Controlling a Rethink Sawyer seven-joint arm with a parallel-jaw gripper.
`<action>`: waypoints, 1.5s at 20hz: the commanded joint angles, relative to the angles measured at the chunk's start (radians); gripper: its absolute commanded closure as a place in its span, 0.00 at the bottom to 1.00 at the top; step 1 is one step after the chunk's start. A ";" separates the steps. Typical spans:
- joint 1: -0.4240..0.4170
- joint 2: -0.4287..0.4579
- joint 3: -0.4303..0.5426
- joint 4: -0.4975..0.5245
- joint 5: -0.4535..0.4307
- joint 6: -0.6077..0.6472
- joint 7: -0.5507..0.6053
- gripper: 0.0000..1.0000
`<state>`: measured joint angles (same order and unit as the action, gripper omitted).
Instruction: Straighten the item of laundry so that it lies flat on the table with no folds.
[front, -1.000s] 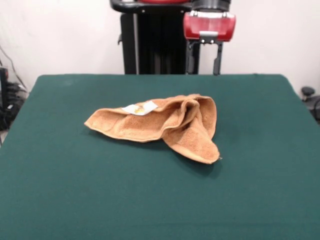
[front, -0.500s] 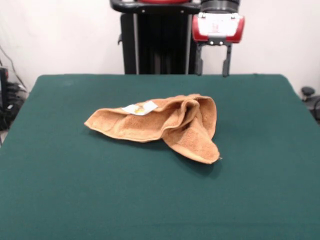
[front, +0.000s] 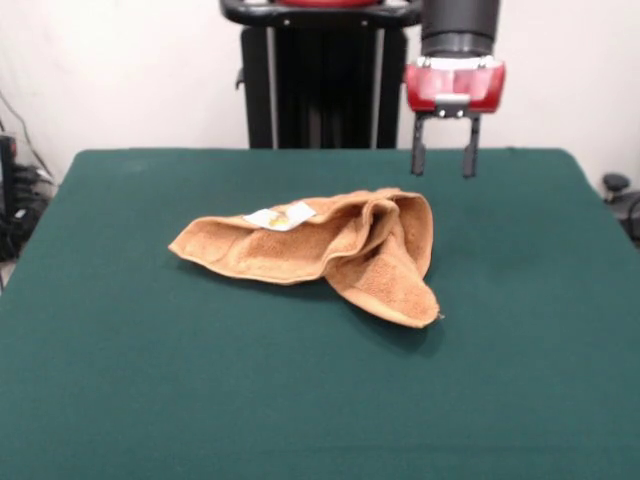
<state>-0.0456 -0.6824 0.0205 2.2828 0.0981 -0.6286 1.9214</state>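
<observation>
The orange-tan terry towel (front: 330, 250) lies crumpled in the middle of the dark green table (front: 150, 370). It is folded over itself, with ridged folds at its right part and a corner pointing toward the front right. Its small white label (front: 279, 216) faces up on the far edge. My gripper (front: 442, 173) hangs from the red and black arm above the table's far side, up and to the right of the towel. It is open and empty, with its two dark fingers (front: 418, 160) apart and clear of the towel.
The robot's black pedestal (front: 315, 75) stands behind the table's far edge. Cables and dark equipment (front: 15, 200) sit off the table's left side, and a dark object (front: 620, 195) sits off its right side.
My gripper has moved to the right and come lower toward the table. The towel has not moved.
</observation>
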 joint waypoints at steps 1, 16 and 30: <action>-0.037 0.211 0.069 -0.104 -0.022 -0.089 0.287 0.00; -0.158 0.285 0.089 -0.213 -0.107 -0.038 0.209 0.00; -0.108 0.253 0.099 -0.204 -0.015 0.178 0.149 0.00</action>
<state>-0.1972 -0.4433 0.0370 2.2011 -0.0122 -0.6583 1.9264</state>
